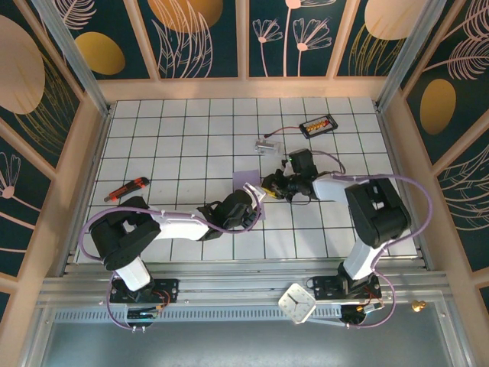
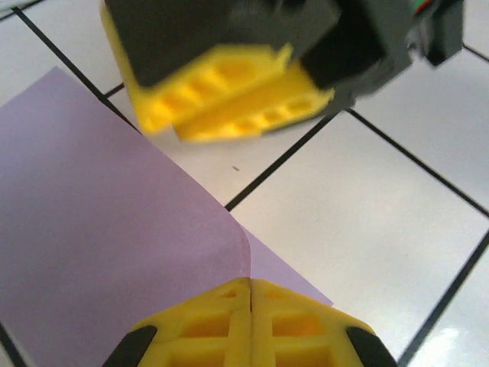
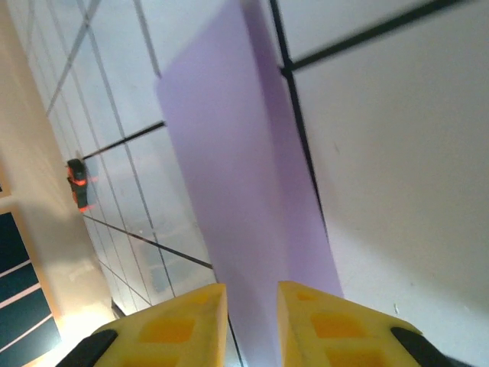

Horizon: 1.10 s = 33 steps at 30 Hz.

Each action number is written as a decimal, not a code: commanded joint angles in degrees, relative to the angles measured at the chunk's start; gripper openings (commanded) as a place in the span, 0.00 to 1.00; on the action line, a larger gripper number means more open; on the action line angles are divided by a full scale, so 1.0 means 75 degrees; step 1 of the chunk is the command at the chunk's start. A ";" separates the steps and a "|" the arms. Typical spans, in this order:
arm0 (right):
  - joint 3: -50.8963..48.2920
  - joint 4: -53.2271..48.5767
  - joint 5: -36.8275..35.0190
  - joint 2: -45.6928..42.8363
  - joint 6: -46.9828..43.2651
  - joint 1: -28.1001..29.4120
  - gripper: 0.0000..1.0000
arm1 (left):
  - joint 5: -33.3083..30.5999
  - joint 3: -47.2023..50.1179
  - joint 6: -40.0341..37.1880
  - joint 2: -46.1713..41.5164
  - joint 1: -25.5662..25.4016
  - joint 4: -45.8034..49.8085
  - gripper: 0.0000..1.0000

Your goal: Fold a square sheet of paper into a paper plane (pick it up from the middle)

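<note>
The left claw is pressed together on one raised edge of the lavender square sheet of paper, near the middle of the tiled table, and the right claw just beyond stands slightly apart, the sheet running into its gap.

White tiled table before my arms. At its centre, the square sheet of paper; near the left edge, a red-and-black knife; toward the far right corner, a clear wired piece and a black-and-orange box.
</note>
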State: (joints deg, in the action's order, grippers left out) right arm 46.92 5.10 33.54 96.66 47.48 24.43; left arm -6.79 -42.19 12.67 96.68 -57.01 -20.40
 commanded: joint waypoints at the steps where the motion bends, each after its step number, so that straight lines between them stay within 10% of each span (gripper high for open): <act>1: -0.0249 -0.0598 -0.0564 -0.0830 -0.0932 -0.0094 0.27 | 0.0882 -0.0070 0.1121 -0.0282 0.0059 -0.0270 0.00; 14: -0.1369 -0.0262 -0.1310 -0.2058 -0.1280 0.0296 0.15 | 0.3105 0.0419 0.3136 -0.0320 0.1078 -0.1594 0.00; 33: -0.2107 0.0834 -0.2082 -0.0891 -0.0915 0.1359 0.00 | 0.3793 0.0934 0.3708 -0.0078 0.1692 -0.2512 0.00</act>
State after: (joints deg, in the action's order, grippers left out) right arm 31.86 10.66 20.97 89.10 40.82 33.87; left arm 19.62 -35.77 40.16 95.42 -44.97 -36.36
